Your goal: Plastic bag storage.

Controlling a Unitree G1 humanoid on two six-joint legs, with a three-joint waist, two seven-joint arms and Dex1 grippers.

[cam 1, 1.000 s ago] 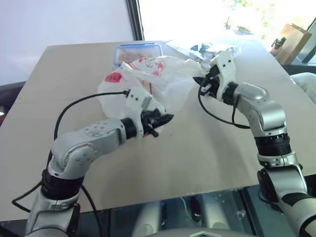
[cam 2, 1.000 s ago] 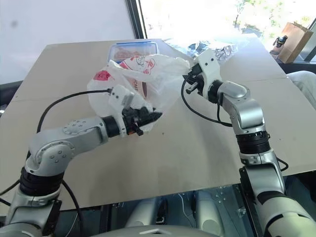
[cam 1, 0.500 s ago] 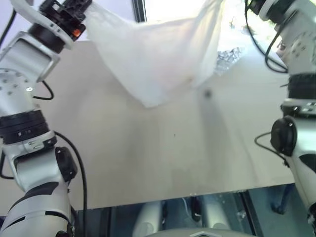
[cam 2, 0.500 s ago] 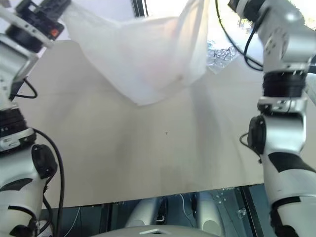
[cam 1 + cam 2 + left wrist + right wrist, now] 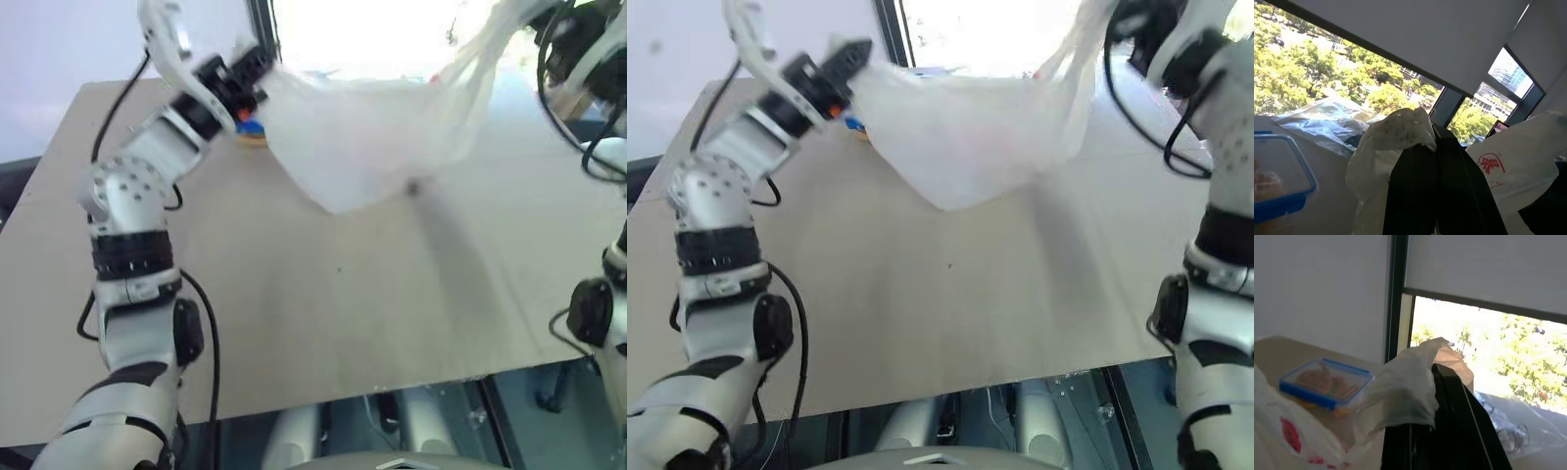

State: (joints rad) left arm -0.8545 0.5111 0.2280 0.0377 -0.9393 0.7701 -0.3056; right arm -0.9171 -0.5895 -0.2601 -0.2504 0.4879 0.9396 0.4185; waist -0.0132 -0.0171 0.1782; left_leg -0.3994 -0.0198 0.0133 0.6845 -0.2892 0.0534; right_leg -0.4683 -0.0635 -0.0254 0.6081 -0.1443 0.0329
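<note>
The plastic bag [image 5: 372, 137], thin translucent white with a red print [image 5: 1492, 163], hangs above the table, stretched between my two grippers. At the bag's left end, my left gripper [image 5: 253, 70] is shut on a bunched edge [image 5: 1400, 129]. The right gripper [image 5: 1134, 24] is raised at the upper right and is shut on the other handle [image 5: 1410, 382]. In both wrist views the black fingers [image 5: 1415, 191] [image 5: 1459, 431] press together with film pinched at their tips. The bag's lowest point sags just over the tabletop.
The beige table [image 5: 343, 294] spreads under the bag. A blue-lidded clear food box [image 5: 1327, 382] sits at the table's far side, just behind the left gripper [image 5: 854, 124]. A crumpled clear-silvery wrapper [image 5: 1327, 117] lies farther back by the window.
The bag has come up off the table and now hangs spread between the raised grippers. Both arms rose and moved apart. The left gripper closed on the bag's edge.
</note>
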